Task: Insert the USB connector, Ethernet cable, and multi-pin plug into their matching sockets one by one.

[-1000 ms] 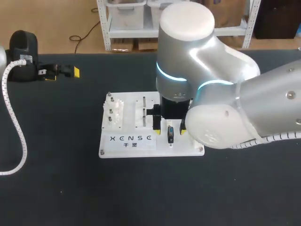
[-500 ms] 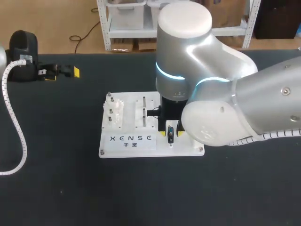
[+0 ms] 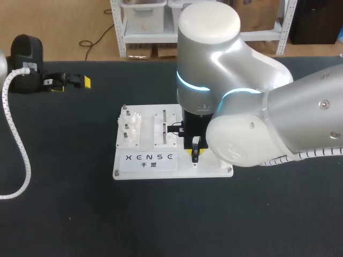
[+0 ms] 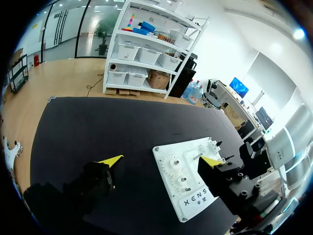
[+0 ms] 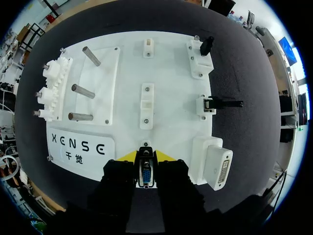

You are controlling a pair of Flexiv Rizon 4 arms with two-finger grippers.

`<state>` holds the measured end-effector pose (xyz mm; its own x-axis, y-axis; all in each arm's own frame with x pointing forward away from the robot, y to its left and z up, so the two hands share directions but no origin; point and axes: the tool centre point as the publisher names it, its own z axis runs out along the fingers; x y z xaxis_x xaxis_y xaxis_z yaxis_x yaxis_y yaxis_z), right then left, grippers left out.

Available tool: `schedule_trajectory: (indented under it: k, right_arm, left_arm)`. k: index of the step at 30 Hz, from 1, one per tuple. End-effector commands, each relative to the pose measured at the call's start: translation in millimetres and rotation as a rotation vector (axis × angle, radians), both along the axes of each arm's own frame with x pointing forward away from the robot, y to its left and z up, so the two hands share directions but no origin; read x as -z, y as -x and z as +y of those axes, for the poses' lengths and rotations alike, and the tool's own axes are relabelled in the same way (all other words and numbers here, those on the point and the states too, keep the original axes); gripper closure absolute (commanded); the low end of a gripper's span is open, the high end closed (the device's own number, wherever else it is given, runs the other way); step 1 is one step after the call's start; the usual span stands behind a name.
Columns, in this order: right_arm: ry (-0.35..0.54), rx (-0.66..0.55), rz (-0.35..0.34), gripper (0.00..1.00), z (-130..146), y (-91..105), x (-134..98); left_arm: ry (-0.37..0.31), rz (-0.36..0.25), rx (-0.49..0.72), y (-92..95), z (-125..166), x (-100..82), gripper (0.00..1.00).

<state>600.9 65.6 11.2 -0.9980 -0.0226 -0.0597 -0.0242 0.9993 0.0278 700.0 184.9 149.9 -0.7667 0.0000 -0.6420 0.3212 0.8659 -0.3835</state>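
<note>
The multi-pin plug [image 5: 145, 170], black with a blue pin face, stands near the front edge of the white board [image 5: 122, 63]. My right gripper [image 5: 145, 157] is shut on it, a yellow-tipped finger pressing each side; the same plug [image 3: 195, 153] shows in the head view under my right arm. Beside that gripper sits the white multi-pin socket block [image 5: 218, 168]. Farther along the board's right side a black Ethernet plug [image 5: 224, 103] lies in its holder, and a black USB connector [image 5: 206, 45] stands in another. My left gripper [image 3: 71, 84] rests open at the table's far left, holding nothing.
White gears [image 5: 50, 89] and three metal pegs [image 5: 80, 90] occupy the board's left part. A white coiled cable [image 3: 19, 144] runs down the table's left side. In the left wrist view the board [image 4: 188, 176] lies ahead of my left gripper [image 4: 161, 160].
My right gripper's fingers have closed in from both sides onto the multi-pin plug. The left arm has stayed where it was.
</note>
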Motion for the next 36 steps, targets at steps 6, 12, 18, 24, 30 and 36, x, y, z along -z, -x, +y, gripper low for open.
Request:
schedule_trajectory:
  k: [6,12,18,24,30,36]
  right_arm:
    - [-0.056,-0.025,-0.051,1.0,-1,1.3,-14]
    - [-0.077,-0.028,-0.081,1.0,-9,-1.1,-33]
    - [-0.073,-0.024,-0.113,1.0,-30,-3.3,-51]
    - [-0.035,-0.03,-0.147,1.0,-49,-4.8,-60]
    - [-0.005,-0.027,-0.148,1.0,-62,-3.7,-61]
    - [0.015,-0.02,-0.148,1.0,-70,-3.1,-59]
  left_arm:
    - [0.0,0.0,0.0,0.0,0,0.0,0.0]
    - [0.0,0.0,0.0,0.0,0,0.0,0.0]
    - [0.0,0.0,0.0,0.0,0,0.0,0.0]
    - [0.0,0.0,0.0,0.0,0,0.0,0.0]
    - [0.0,0.0,0.0,0.0,0,0.0,0.0]
    - [0.0,0.0,0.0,0.0,0,0.0,0.0]
